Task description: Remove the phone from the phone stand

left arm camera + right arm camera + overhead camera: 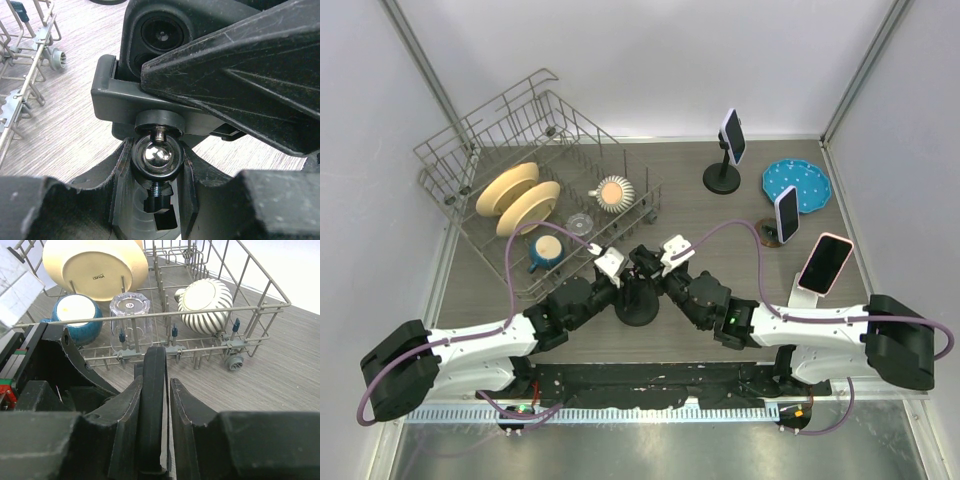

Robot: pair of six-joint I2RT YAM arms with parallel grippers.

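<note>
A black phone [153, 390] stands edge-on in a black phone stand [637, 306] at the table's near middle. In the left wrist view its back with the camera lenses [161, 33] sits in the stand's cradle [107, 95], above a chrome ball joint [156, 155]. My left gripper [156, 150] is shut on the stand's ball joint from the left; it also shows in the top view [619, 276]. My right gripper [156, 385] is still part open around the phone's two faces; in the top view [656, 268] it comes in from the right. In the top view the grippers mostly hide the phone.
A wire dish rack [480, 135] with plates, a blue mug [546, 250], a glass and a ribbed bowl stands at the back left, close behind the stand. Three other phones on stands [733, 137] [786, 214] [824, 264] and a blue plate [796, 184] are at the right.
</note>
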